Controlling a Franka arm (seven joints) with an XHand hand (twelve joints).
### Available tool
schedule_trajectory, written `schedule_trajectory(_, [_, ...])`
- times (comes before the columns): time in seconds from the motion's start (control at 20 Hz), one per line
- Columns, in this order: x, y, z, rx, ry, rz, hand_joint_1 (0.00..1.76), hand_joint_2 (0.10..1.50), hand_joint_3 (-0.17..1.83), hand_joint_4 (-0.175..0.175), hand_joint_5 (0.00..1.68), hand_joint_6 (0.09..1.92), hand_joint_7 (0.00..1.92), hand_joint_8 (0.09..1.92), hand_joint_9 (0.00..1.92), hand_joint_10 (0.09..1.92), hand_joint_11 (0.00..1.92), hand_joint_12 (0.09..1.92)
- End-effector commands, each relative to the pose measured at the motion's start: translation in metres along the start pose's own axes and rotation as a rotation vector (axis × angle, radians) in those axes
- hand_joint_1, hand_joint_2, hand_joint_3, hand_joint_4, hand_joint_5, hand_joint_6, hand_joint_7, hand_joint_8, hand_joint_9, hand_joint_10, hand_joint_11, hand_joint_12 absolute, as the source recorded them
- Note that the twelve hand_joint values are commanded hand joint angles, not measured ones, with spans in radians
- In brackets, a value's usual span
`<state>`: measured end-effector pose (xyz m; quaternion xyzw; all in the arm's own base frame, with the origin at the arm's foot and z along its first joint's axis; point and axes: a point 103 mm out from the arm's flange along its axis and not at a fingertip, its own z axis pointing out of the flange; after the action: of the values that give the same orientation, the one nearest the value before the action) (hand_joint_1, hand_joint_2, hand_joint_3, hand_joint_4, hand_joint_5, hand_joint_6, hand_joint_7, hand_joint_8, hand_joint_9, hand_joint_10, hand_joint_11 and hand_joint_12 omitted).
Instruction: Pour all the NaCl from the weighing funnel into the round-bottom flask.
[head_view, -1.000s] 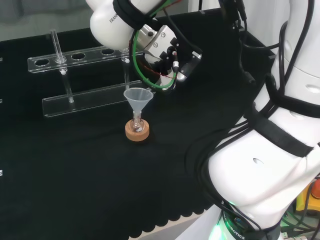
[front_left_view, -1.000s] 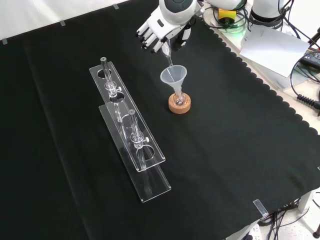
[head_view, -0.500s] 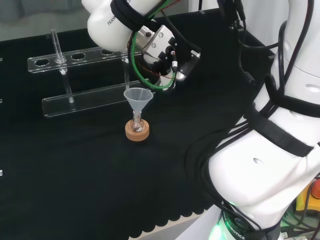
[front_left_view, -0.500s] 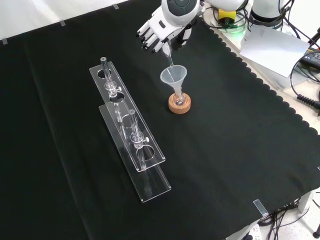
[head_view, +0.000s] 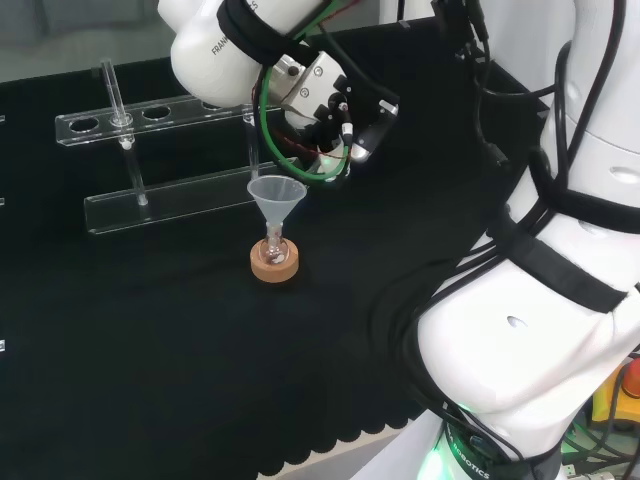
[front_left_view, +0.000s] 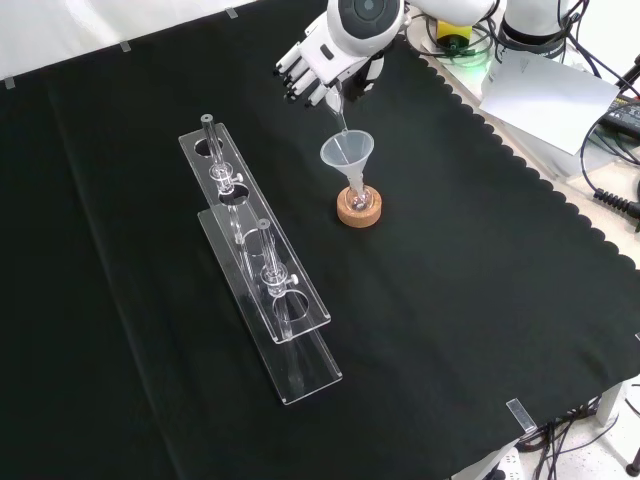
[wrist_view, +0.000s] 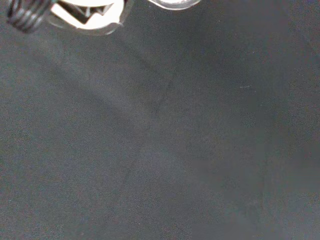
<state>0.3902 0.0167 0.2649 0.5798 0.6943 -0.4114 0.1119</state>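
Note:
In the front view the hand (front_left_view: 322, 58) is shut on a clear weighing funnel (front_left_view: 336, 108), tilted steeply with its thin spout pointing down into a clear plastic funnel (front_left_view: 346, 152). That funnel sits in the neck of a small round-bottom flask (front_left_view: 358, 195) on a cork ring (front_left_view: 359, 210). In the head view the hand (head_view: 335, 105) hovers just right of and above the funnel (head_view: 277, 193); flask (head_view: 275, 249) and cork ring (head_view: 274, 266) stand below. I cannot make out any powder. The wrist view has a blurred white part of the hand (wrist_view: 90, 11) over black cloth.
A clear acrylic rack (front_left_view: 262, 262) with thin glass tubes lies left of the flask in the front view, and behind it in the head view (head_view: 165, 205). The cloth's scalloped edge (front_left_view: 520, 170) runs along the right of the front view, with white paper (front_left_view: 545, 95) beyond.
The hand has turned a little, keeping the weighing funnel tipped steeply over the plastic funnel. Flask, ring and rack have not moved.

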Motion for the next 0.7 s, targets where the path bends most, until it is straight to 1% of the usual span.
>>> schedule_trajectory(0.05, [0.0028, 0.0002, -0.0031, 0.011, -0.018, 0.012, 1.10, 0.66, 0.74, 0.175, 1.16, 0.91, 0.46, 0.62, 0.67, 0.53, 0.31, 1.33])
schedule_trajectory(0.4, [0.0033, 0.0032, -0.0048, 0.011, -0.051, 0.007, 1.10, 0.66, 0.74, 0.175, 1.16, 0.91, 0.46, 0.62, 0.67, 0.53, 0.31, 1.33])
schedule_trajectory(0.7, [0.0038, 0.0044, -0.0043, 0.013, -0.043, 0.003, 1.10, 0.66, 0.74, 0.175, 1.16, 0.91, 0.46, 0.62, 0.67, 0.53, 0.31, 1.33])
